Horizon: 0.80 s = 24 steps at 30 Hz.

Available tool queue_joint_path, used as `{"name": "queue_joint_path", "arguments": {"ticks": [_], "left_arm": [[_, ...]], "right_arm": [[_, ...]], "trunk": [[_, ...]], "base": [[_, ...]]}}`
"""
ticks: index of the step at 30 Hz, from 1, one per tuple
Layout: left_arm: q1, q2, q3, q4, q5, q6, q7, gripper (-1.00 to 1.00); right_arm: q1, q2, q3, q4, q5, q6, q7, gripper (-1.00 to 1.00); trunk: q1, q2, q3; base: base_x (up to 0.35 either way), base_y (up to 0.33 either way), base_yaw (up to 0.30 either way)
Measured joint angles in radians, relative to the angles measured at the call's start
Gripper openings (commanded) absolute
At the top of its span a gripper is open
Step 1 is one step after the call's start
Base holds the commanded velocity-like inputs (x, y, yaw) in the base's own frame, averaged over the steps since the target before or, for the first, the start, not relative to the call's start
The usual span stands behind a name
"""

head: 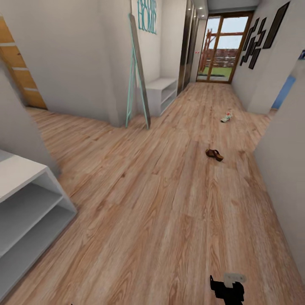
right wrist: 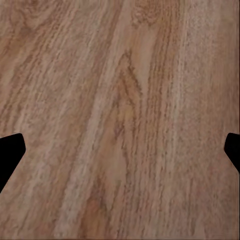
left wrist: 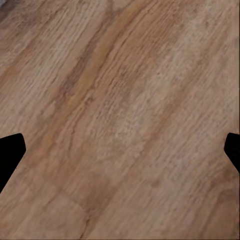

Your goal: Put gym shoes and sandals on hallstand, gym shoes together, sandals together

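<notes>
Teal wall lettering (head: 147, 16) at 12 o'clock reads "HOME"; the line above it is cut off. Grey shelf unit (head: 31, 207) at 9 o'clock and a second grey bench (head: 162, 94) beyond the leaning mirror (head: 138, 72): open shelves look bare. One sandal (head: 214, 154) lies on the corridor floor (head: 148, 203) at 1 o'clock, one gym shoe (head: 227, 117) farther down, well apart. Left gripper (left wrist: 120, 150) and right gripper (right wrist: 120, 150): fingers spread wide, released, plank under each.
</notes>
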Motion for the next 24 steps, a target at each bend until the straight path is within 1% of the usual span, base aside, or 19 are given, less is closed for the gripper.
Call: {"name": "queue_joint_path", "arguments": {"ticks": [24], "left_arm": [[0.000,0.001,0.000,0.000,0.000,-0.001,0.000,1.00]], "right_arm": [[0.000,0.000,0.000,0.000,0.000,0.000,0.000,1.00]], "trunk": [[0.000,0.000,-0.011]], "base": [[0.339,-0.084,-0.275]]}}
